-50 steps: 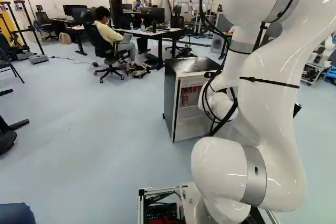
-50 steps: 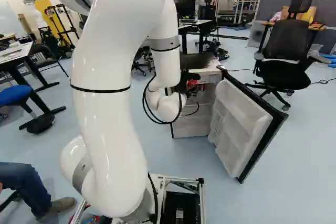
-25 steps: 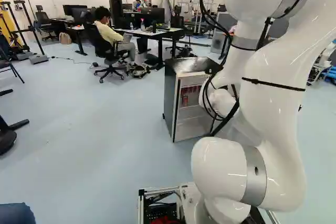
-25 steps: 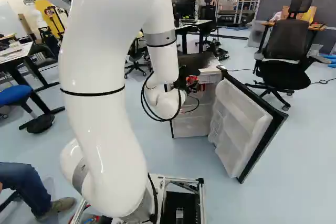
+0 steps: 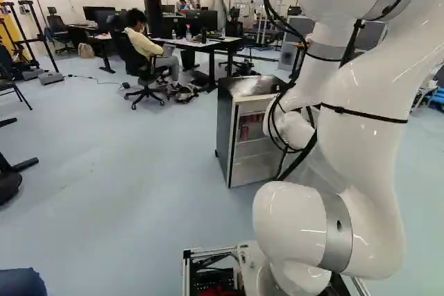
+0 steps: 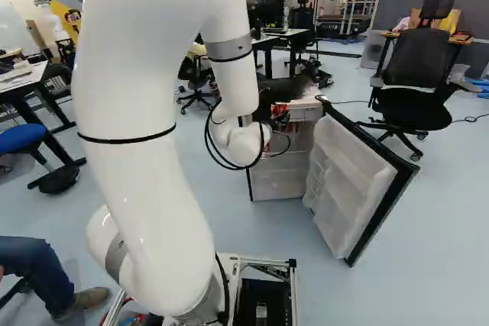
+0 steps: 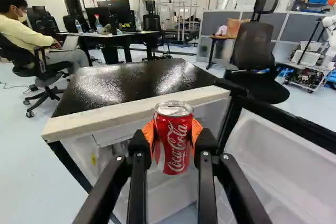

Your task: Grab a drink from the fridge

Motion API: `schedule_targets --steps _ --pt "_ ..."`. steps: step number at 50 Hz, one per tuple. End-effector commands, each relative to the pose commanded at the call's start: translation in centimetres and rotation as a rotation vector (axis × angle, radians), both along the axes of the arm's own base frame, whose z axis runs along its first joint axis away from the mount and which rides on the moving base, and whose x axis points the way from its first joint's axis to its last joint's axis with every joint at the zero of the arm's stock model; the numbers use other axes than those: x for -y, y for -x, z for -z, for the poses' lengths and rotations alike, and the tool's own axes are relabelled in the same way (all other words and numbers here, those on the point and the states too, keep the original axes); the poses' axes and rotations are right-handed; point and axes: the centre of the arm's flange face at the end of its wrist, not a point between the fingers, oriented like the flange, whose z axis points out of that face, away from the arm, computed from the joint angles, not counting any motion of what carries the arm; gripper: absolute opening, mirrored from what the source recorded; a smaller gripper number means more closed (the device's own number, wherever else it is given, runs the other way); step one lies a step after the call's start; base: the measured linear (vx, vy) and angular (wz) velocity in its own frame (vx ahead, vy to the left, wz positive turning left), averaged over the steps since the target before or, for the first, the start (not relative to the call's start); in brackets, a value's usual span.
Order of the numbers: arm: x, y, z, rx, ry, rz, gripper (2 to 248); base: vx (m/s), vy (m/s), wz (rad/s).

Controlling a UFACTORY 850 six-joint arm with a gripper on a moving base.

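The black gripper (image 6: 266, 103) is raised at the fridge's upper front, partly hidden by my arm in the right base view. Seen from the wrist, the gripper (image 7: 174, 139) has its orange pads pressed on both sides of a red drink can (image 7: 175, 150), held upright. The can is in front of the fridge's pale top edge, its lid about level with it. The fridge (image 5: 224, 133) stands open, and more red cans (image 5: 244, 132) show on an inner shelf. Its open door (image 6: 344, 181) swings out to the right, with white inner shelves.
An office chair (image 7: 254, 51) stands beyond the door. Behind the fridge are desks (image 5: 198, 44) and a seated person. In the right base view a person's leg and shoe are at the lower left. Another robot (image 7: 329, 24) shows at the wrist view's far side.
My arm has shifted left in the right base view, and the gripper has risen a little with the can in it. The base, fridge and door have stayed put.
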Motion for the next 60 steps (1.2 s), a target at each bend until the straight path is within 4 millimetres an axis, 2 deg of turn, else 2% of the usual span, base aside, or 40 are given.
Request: schedule_targets --steps 60 --pt "0.6 -5.8 -4.8 0.049 0.032 -0.034 92 0.000 0.000 0.000"
